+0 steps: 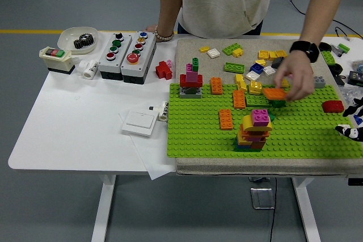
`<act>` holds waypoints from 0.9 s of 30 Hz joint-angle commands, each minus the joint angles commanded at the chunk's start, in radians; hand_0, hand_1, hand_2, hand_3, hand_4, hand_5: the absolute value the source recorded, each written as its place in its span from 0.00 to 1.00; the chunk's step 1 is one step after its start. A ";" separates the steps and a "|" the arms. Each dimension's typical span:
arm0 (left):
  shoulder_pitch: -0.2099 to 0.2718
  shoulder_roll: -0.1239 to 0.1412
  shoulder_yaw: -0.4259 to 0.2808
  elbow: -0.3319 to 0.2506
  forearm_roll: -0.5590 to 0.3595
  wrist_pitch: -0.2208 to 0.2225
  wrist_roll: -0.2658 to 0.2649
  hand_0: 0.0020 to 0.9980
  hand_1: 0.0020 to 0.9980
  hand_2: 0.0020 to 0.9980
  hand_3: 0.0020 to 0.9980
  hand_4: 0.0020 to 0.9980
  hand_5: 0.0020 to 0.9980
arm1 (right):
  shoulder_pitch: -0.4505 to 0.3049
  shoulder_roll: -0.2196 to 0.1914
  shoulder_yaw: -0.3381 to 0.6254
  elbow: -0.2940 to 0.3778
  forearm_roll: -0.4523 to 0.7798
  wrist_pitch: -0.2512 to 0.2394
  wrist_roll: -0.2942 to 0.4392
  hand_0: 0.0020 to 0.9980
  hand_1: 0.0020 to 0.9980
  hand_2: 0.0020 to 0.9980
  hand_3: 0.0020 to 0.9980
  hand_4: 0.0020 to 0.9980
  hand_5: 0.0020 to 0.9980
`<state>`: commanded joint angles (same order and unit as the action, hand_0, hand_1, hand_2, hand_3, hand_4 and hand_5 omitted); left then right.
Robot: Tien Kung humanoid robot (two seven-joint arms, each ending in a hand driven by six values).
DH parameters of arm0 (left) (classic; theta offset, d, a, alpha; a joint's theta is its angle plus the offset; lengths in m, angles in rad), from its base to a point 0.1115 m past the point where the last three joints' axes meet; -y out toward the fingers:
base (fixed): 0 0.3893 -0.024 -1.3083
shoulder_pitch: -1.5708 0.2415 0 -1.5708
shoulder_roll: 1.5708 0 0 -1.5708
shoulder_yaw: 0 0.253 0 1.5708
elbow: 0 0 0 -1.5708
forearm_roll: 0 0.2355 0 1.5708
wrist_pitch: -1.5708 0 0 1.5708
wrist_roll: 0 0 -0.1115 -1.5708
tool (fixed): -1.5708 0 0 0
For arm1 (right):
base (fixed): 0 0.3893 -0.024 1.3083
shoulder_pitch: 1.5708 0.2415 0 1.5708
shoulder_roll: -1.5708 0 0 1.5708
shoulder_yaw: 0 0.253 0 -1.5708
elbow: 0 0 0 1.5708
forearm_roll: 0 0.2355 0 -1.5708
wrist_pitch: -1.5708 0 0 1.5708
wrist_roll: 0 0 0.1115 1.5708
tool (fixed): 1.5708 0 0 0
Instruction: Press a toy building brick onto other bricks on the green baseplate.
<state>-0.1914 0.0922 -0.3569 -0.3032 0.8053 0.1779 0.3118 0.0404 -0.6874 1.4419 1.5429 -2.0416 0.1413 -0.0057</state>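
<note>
The green baseplate (198, 128) lies on a grey mat. A stack of orange and yellow bricks topped by a magenta brick (260, 117) stands near its front middle. A small red, magenta and green stack (191, 80) stands at its back left. A person's hand (295, 77) holds an orange brick (274, 92) over the plate's back right, above a dark green brick (277, 102). My right hand (353, 122) shows at the right edge beside the plate, fingers spread, holding nothing. My left arm is out of view.
Loose bricks (266, 60) lie on the mat behind the plate; a red one (333, 106) is at the right. Two button boxes (126, 49), a white bowl with a gear (79, 39), a switch (56, 55) and a white plate (139, 122) are on the table's left.
</note>
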 joint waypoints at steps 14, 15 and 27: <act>0.006 0.001 -0.002 -0.001 0.007 0.000 0.000 0.80 0.77 0.73 0.58 0.65 0.66 | -0.043 0.016 0.051 -0.014 -0.136 -0.072 0.044 0.54 0.55 0.64 0.79 1.00 0.37; 0.006 0.001 -0.002 -0.001 0.006 0.000 -0.001 0.80 0.77 0.73 0.58 0.65 0.66 | -0.047 0.017 0.055 -0.007 -0.137 -0.073 0.045 0.54 0.55 0.64 0.79 1.00 0.37; 0.001 0.000 0.002 -0.001 0.000 0.003 -0.002 0.79 0.77 0.73 0.59 0.64 0.66 | -0.052 -0.005 0.018 0.025 -0.110 -0.065 0.121 0.47 0.53 0.60 0.78 1.00 0.36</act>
<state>-0.1906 0.0923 -0.3549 -0.3047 0.8052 0.1805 0.3100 -0.0112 -0.6929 1.4601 1.5675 -2.1519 0.0765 0.1154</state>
